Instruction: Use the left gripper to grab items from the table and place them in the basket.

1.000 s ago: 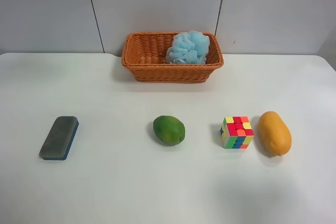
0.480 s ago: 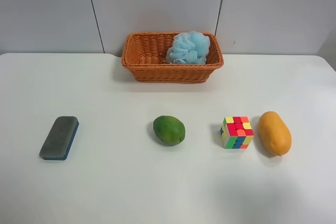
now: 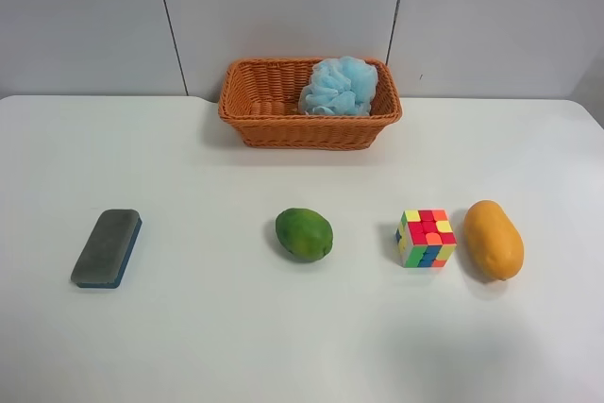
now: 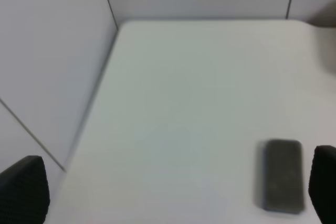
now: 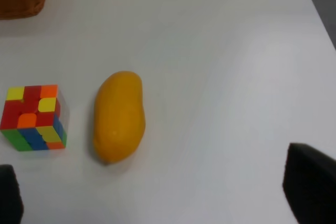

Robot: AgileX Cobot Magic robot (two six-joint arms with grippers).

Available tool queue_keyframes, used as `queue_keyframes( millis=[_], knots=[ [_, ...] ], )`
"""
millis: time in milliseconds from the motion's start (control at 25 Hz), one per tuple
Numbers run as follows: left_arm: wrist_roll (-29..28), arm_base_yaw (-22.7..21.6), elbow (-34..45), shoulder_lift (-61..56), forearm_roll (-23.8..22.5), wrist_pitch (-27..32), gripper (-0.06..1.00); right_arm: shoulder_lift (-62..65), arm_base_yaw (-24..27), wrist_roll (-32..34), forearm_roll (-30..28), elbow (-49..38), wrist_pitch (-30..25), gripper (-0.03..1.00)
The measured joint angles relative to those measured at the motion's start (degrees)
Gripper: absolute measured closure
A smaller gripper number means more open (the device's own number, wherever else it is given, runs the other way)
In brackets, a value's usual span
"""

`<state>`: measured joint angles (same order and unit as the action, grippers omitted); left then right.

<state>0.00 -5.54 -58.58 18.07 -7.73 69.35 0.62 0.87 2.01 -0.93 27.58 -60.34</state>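
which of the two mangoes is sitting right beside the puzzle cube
The orange-yellow mango. It lies right next to the puzzle cube, with only a narrow gap between them. The green mango sits alone near the middle of the table, well clear of the cube.

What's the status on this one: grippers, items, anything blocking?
Left gripper open, empty, high and back from the blue block. Right gripper open, idle. Bath pouf in the basket; green mango, puzzle cube, orange-yellow mango on the table. Nothing obstructing.

No readable text, label or number on anything.
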Motion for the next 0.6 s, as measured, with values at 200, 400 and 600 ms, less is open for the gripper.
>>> queue_keyframes(
  millis=[200, 400, 600],
  knots=[
    [-3.96, 0.00, 10.68, -8.99, 1.88, -1.64, -0.05, 0.00, 0.00, 0.00, 0.00, 0.00, 0.00, -0.03],
    [-4.43, 0.00, 20.02, -16.97, 2.06, -3.20, -0.05, 0.00, 0.00, 0.00, 0.00, 0.00, 0.00, -0.03],
    [-4.50, 0.00, 24.65, -18.17, 3.76, -4.22, -0.05, 0.00, 0.00, 0.00, 0.00, 0.00, 0.00, -0.03]
  ],
)
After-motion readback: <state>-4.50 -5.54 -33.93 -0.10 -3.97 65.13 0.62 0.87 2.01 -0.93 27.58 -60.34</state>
